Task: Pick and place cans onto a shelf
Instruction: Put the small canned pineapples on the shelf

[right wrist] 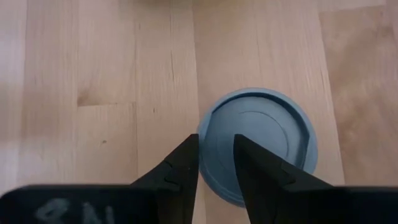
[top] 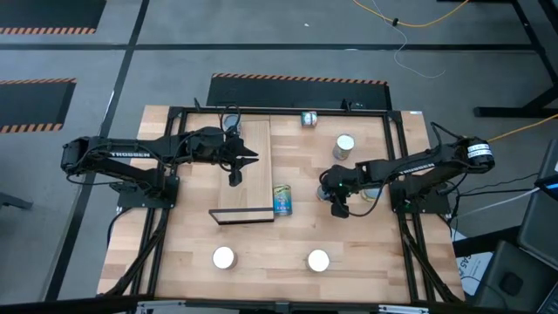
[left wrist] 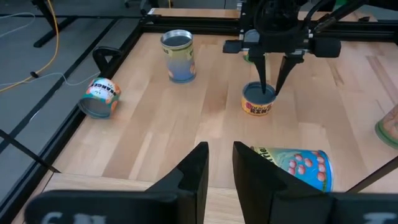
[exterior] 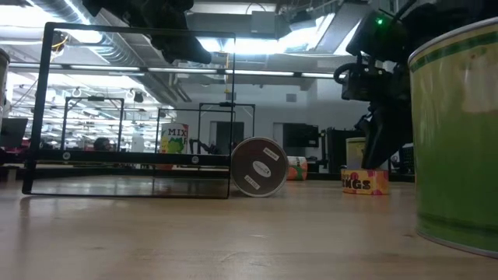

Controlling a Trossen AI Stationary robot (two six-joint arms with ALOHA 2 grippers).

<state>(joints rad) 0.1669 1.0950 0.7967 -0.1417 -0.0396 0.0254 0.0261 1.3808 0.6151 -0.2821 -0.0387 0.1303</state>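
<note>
Your right gripper (left wrist: 271,87) hangs directly over a short upright can (left wrist: 257,102), jaws slightly parted, gripping nothing. Left gripper (top: 235,177) hovers above the shelf (top: 248,166), narrowly open, empty. No can on the shelf; blue-labelled can (top: 282,200) lies beside it.

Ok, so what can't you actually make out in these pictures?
- High view: the right gripper covers the short can below it.
- Low view: the green can is cut off by the edge, its label too blurred to read.
- Right wrist view: only that can's top shows; whether the fingers touch it is unclear.
- Left wrist view: another can is cut off at the edge.
</note>
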